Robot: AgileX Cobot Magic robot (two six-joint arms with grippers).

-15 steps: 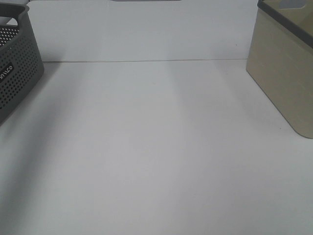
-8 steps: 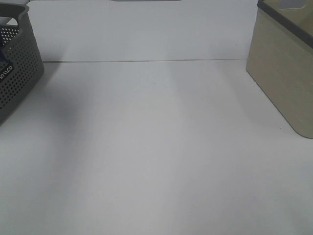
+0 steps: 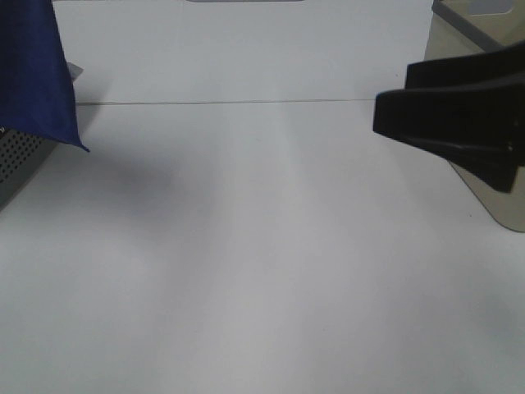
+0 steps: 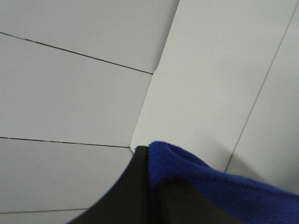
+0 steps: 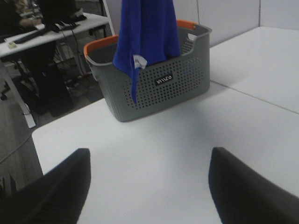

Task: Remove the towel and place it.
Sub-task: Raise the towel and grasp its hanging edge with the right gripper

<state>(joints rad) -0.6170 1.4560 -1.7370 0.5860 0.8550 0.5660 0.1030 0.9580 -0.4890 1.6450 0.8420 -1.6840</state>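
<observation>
The blue towel hangs at the far left of the exterior view, draped in front of the grey perforated basket. In the right wrist view the towel dangles over that orange-rimmed basket, white tag at its rim and lower end well down its front. My left gripper is shut on a fold of the towel; the exterior view does not show it. My right gripper hovers at the right in front of the beige basket, open and holding nothing, fingers spread wide toward the towel.
A beige basket with a dark rim stands at the far right, partly behind the right gripper. The white table spreads between the two baskets. Beyond the table edge past the grey basket are desks and chairs.
The towel has come into view from the left and now hangs at the upper left. The right gripper has come into the exterior view from the right.
</observation>
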